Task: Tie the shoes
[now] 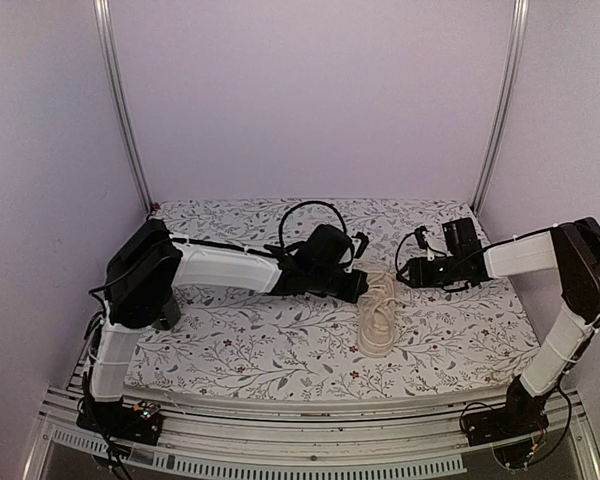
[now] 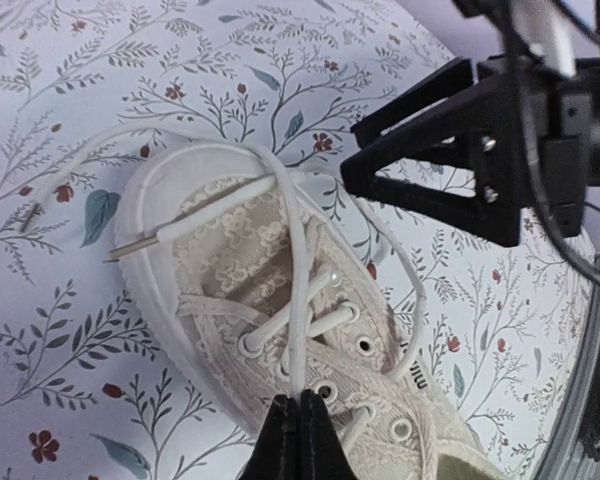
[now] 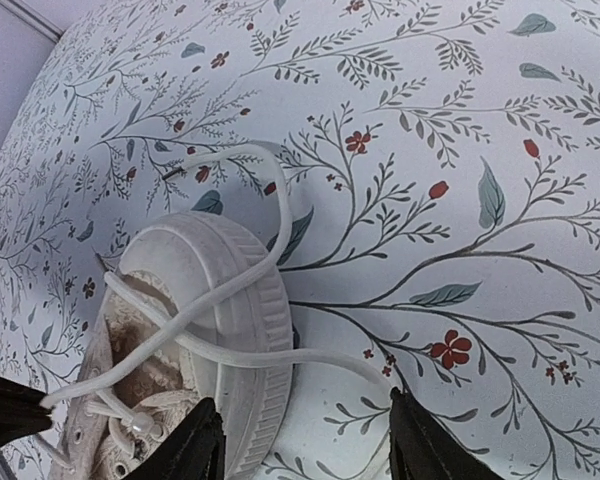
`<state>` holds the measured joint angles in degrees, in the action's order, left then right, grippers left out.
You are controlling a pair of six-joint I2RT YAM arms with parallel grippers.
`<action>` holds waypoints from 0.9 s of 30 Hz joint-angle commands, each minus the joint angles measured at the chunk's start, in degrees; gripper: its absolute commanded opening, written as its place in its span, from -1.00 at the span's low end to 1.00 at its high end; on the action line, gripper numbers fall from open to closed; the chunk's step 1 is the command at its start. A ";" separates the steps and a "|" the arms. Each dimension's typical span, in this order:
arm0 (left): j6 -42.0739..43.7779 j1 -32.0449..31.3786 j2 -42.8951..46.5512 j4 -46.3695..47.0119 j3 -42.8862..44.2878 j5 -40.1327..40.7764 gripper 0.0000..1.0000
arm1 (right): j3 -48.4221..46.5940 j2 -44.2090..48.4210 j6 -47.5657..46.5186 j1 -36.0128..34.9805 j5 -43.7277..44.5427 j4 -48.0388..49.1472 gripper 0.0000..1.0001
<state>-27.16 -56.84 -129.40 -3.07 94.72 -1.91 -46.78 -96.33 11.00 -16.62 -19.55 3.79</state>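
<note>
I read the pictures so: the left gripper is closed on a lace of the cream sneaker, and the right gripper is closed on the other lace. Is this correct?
Not quite. The left gripper is closed on a lace of the cream sneaker, but the right gripper is open, its jaws apart and clamping nothing. The right wrist view shows it.

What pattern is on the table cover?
Cover: leafy twigs and small red flowers on white; best in right wrist view.
</note>
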 commanded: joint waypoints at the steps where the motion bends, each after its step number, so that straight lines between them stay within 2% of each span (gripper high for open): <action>1: -2.73 3.62 6.72 8.51 -4.78 -3.91 -1.00 | -3.81 -2.93 -2.61 -0.65 0.34 -4.72 0.14; 11: -5.62 5.20 5.33 12.06 -6.52 -12.48 -1.00 | -7.63 -6.58 -7.15 -1.96 6.11 -10.40 0.17; 23: -5.37 5.29 6.19 13.99 -9.28 -14.23 -1.00 | -14.45 -12.24 -10.38 -3.56 2.93 -12.06 0.16; 27: -4.79 5.47 6.43 14.15 -9.42 -14.42 -1.00 | -15.23 -13.70 -10.39 -3.90 0.28 -12.23 0.03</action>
<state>-32.77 -51.92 -123.48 8.91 85.84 -15.46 -60.55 -108.01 1.39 -19.64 -16.21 -7.73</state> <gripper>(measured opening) 0.007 0.548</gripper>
